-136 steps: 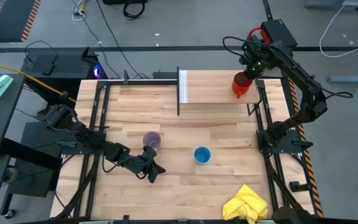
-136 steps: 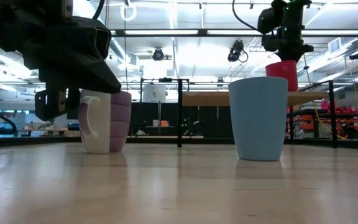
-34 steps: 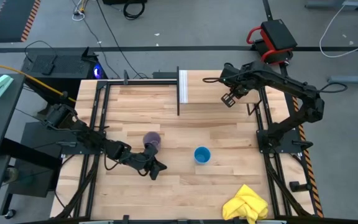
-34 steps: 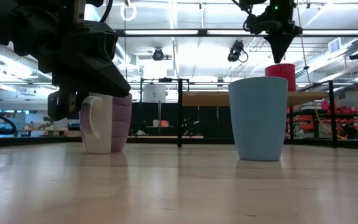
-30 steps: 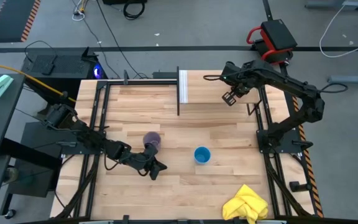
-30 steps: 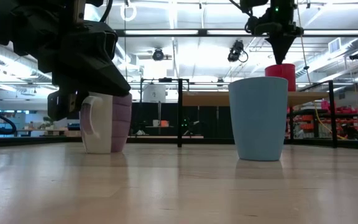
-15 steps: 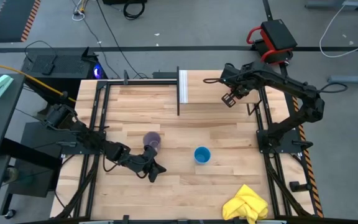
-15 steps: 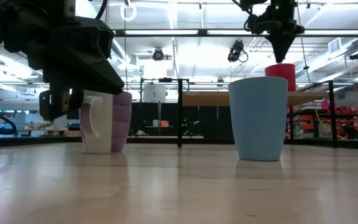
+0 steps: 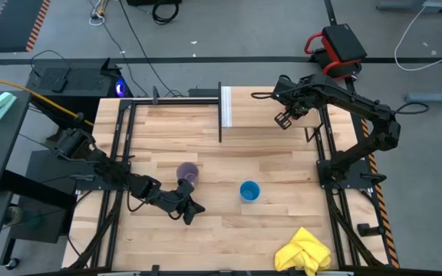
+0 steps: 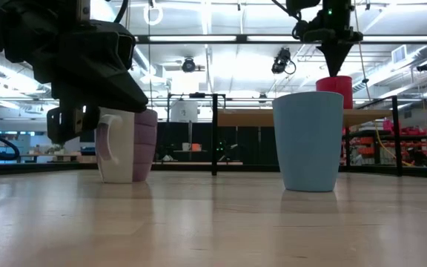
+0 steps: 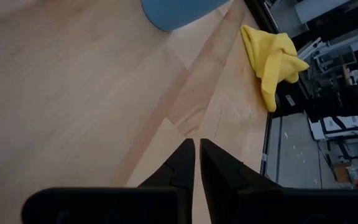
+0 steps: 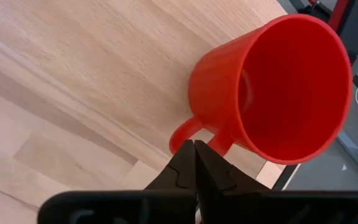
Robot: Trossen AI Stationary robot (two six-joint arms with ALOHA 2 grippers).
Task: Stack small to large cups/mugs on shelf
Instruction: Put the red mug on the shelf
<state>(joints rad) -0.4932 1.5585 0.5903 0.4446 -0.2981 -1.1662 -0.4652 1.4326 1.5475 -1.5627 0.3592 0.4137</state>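
Three cups are counted. The round blue cup (image 9: 249, 190) and the purple mug with a pale handle (image 9: 187, 172) are stood upright on the wooden surface (image 9: 229, 165). The red mug with a handle (image 12: 272, 87) is hidden under the arm from above; it is shown upright on the raised light wooden shelf (image 9: 255, 107), at two o'clock, by the right wrist view.

The right gripper (image 12: 194, 163) is held over it, jaws together. The left gripper (image 11: 197, 163) is seen at seven o'clock, jaws nearly together on nothing.
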